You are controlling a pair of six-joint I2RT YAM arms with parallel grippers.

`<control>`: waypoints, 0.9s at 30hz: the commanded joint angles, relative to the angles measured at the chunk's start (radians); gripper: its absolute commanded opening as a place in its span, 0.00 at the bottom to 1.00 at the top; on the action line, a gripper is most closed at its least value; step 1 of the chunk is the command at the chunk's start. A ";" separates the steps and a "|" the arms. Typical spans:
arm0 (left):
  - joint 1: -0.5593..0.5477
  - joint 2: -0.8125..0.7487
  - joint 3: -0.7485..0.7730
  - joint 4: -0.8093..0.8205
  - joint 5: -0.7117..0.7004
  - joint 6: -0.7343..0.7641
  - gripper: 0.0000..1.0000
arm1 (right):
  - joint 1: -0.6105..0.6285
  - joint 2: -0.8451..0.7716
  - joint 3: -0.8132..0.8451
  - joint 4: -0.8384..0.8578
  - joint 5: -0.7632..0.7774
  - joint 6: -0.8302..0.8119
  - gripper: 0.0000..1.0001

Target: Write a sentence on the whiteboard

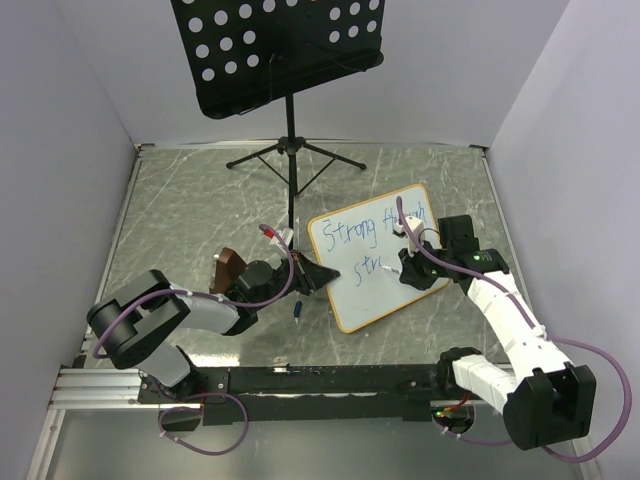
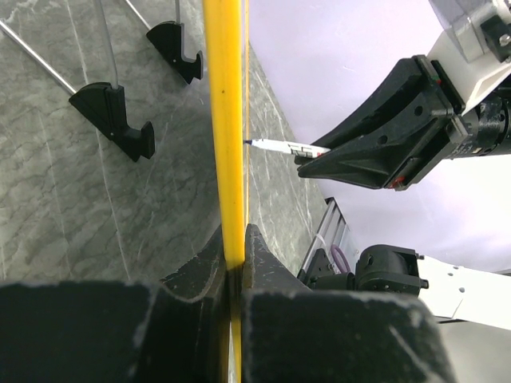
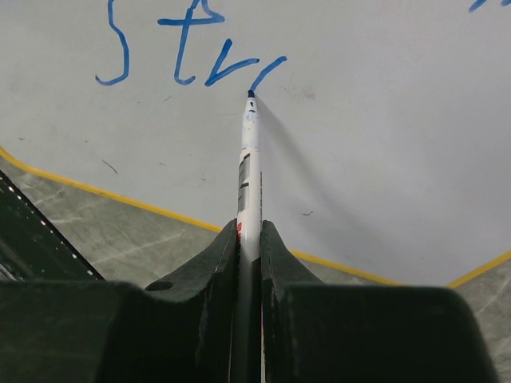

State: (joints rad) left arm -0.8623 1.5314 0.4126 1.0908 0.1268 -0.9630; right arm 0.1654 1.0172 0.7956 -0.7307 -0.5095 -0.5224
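Observation:
The whiteboard [image 1: 350, 290] lies tilted on the table, white with a thin yellow-orange frame. Blue writing [image 1: 365, 230] reads "Strong through" on the first line and "str" [image 1: 368, 266] begins the second. My right gripper [image 1: 405, 272] is shut on a white marker [image 3: 250, 171], whose blue tip touches the board at the end of "str" [image 3: 188, 56]. My left gripper [image 1: 322, 275] is shut on the board's left frame edge [image 2: 226, 144]. The marker [image 2: 283, 147] and right gripper also show in the left wrist view. The board's two black clip feet [image 2: 116, 116] show there too.
A black perforated music stand [image 1: 275, 50] on a tripod stands at the back centre. A brown block [image 1: 228, 270] sits by the left arm. A small blue cap [image 1: 299, 311] lies on the table near the board's left corner. Walls close in left, right and back.

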 commanded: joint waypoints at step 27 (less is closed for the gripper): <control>-0.007 -0.024 0.020 0.119 0.031 0.035 0.01 | -0.020 0.052 0.060 0.120 0.065 0.085 0.00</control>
State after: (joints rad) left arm -0.8619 1.5314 0.4126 1.0874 0.1188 -0.9638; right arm 0.1497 1.0412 0.8082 -0.6834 -0.4580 -0.4610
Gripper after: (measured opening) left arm 0.070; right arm 0.187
